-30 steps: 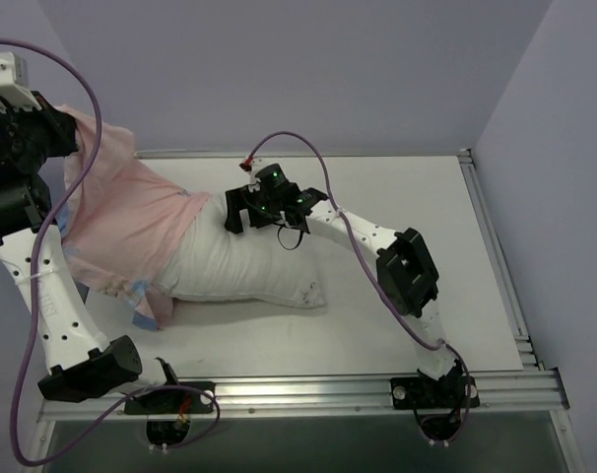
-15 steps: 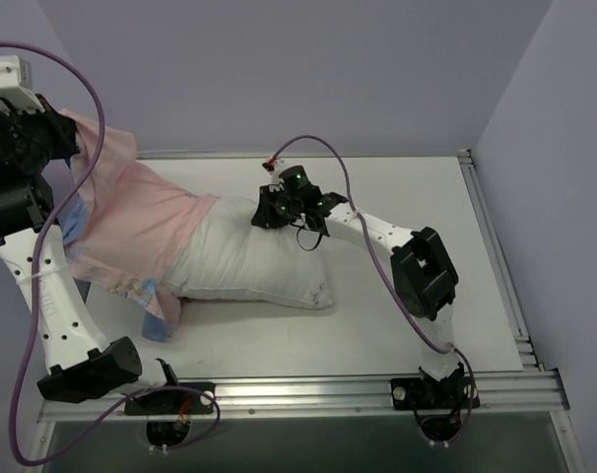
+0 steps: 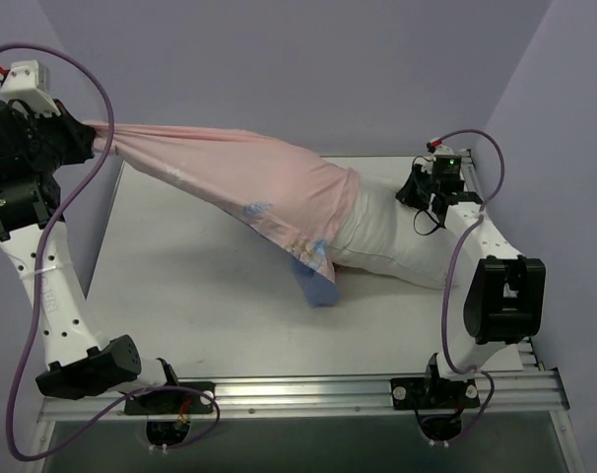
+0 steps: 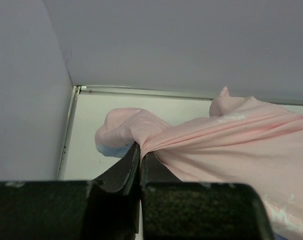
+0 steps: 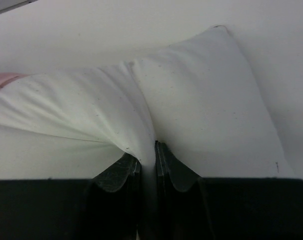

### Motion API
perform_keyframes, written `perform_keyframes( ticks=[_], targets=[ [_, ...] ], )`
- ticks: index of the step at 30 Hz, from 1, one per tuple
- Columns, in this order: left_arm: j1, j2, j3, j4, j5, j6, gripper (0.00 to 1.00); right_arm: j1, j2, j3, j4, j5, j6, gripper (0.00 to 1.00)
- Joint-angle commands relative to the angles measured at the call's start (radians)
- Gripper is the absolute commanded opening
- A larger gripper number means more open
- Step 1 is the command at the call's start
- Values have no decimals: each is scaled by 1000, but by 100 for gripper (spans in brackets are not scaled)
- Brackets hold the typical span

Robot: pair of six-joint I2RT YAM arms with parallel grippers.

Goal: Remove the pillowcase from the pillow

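Your left gripper [image 4: 140, 146] is closed tight on a bunched end of the pillowcase [image 3: 269, 187]. Its jaws show almost no gap, and the pink cloth comes out from between them. It holds this end high at the far left, above the surface [image 3: 200, 305]. From there the pillowcase runs as a stretched sleeve down to the right, with the pale pink side outward. At its open lower end a blue part of the cloth hangs down and touches the surface.

The pillow [image 3: 402, 246] lies at the right side of the surface. Its left part is inside the open end of the pillowcase; its right part is outside, bare and white. Your right gripper [image 5: 146, 147] is closed on a pinch of the pillow's white cloth near its far right end, and the cloth folds into the narrow gap between the jaws.

In the left wrist view, at the lower right, there are faint pale printed marks on the pink cloth, too weak to read. A few small dark specks sit on the pillow.
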Motion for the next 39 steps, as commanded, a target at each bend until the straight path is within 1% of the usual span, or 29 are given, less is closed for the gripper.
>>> perform_keyframes(
  ticks=[1, 4, 5, 9, 13, 16, 20, 22, 24, 27, 29, 30, 32, 33, 34, 35, 36, 37, 39],
  targets=[
    [57, -12, 111, 183, -211, 32, 2, -110, 64, -57, -211, 410, -129, 0],
    [91, 19, 183, 177, -261, 46, 2, -153, 115, -32, -242, 521, -166, 0],
    [106, 31, 246, 164, -265, 40, 2, -159, 142, -26, -250, 526, -167, 0],
    [225, 87, 379, 155, -283, -4, 2, -176, 199, -5, -254, 584, -175, 0],
    [272, 90, 429, 190, -315, -3, 2, -195, 223, 6, -256, 595, -178, 0],
    [276, 73, 421, 221, -329, 9, 2, -210, 216, 15, -257, 597, -176, 0],
    [276, 28, 358, 272, -312, 12, 2, -253, 193, 15, -250, 551, -164, 0],
    [276, 25, 357, 275, -338, 14, 2, -294, 184, 17, -242, 519, -156, 0],
    [283, 33, 378, 275, -379, 19, 2, -339, 181, 21, -237, 473, -149, 0],
    [322, 53, 430, 269, -386, 9, 2, -391, 177, 21, -221, 397, -127, 0],
    [344, 73, 477, 249, -386, -6, 2, -394, 173, 25, -225, 405, -126, 0],
    [365, 79, 490, 243, -409, -12, 2, -394, 170, 26, -222, 405, -124, 0],
    [376, 77, 498, 239, -377, -32, 2, -393, 166, 26, -221, 358, -115, 0],
    [378, 70, 466, 244, -328, -43, 2, -388, 163, 26, -219, 342, -110, 0],
    [378, 55, 429, 285, -208, -58, 2, -367, 157, 23, -218, 334, -109, 0],
    [376, 16, 385, 314, -140, -102, 2, -353, 150, 21, -218, 333, -109, 0],
    [372, 1, 287, 342, -72, -131, 2, -337, 146, 18, -214, 331, -103, 0],
    [343, -30, 245, 386, 21, -155, 2, -319, 131, 6, -201, 315, -97, 0],
    [266, -44, 168, 387, 56, -153, 2, -317, 111, -17, -175, 207, -49, 0]
  ],
)
